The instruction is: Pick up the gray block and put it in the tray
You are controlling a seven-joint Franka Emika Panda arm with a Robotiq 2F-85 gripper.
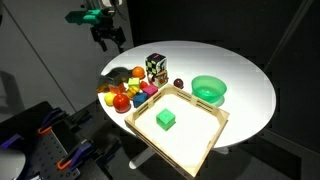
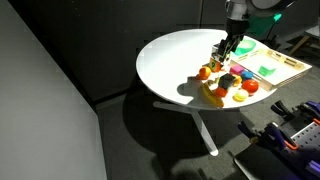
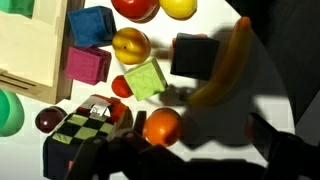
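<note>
Wrist view: pincer spread and empty above the pile on the bench. The gray block sits straight ahead of its gap, just beside the banana, outside the tray.

On the desk, the tray is sitting near the edge with a small cube lying inside it — the bowl is standing behind it, the heap of fruit and blocks beside it.

Wrist view: tray cut off by the left edge; end effector a dark blur, jaws unreadable.
</note>
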